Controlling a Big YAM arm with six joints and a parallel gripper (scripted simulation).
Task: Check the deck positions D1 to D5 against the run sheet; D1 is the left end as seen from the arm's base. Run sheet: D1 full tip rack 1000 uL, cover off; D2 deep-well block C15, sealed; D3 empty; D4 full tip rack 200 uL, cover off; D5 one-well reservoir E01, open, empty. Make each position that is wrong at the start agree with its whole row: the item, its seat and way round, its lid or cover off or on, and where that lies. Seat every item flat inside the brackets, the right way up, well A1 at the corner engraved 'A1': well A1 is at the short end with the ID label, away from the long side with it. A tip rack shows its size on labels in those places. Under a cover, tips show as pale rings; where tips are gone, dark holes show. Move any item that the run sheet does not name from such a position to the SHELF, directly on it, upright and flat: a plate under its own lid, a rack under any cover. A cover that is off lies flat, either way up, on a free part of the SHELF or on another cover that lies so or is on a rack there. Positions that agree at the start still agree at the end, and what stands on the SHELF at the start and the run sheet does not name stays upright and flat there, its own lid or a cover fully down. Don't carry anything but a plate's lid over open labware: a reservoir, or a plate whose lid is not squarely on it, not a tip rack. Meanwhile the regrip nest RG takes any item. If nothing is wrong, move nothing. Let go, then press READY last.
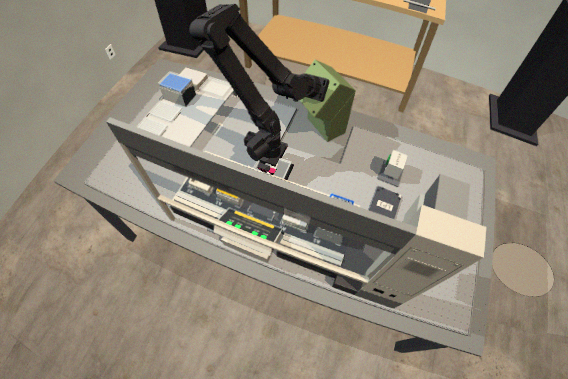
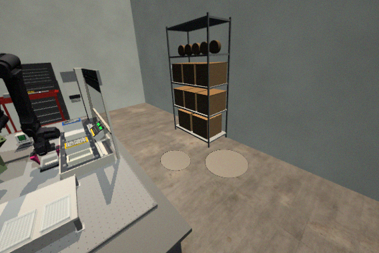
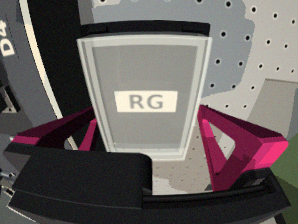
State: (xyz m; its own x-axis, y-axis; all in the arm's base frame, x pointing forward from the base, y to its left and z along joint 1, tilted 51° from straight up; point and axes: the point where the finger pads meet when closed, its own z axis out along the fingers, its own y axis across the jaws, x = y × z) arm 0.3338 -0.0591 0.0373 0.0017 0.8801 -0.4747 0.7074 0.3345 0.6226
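RG nest [image 3: 147, 99] is lying on the perforated table [image 3: 266, 36], just beside the deck's pale edge, and is showing its grey face and white label between the pink fingers. Gripper [image 3: 143, 143] is down at it, spread wide around a clear plastic item and grasping nothing. Arm [image 1: 250, 93] is reaching down from the green base [image 1: 332, 103].

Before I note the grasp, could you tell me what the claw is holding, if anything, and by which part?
Nothing is held. The claw is wide open, down at the RG nest, with a clear plastic item between its fingers.
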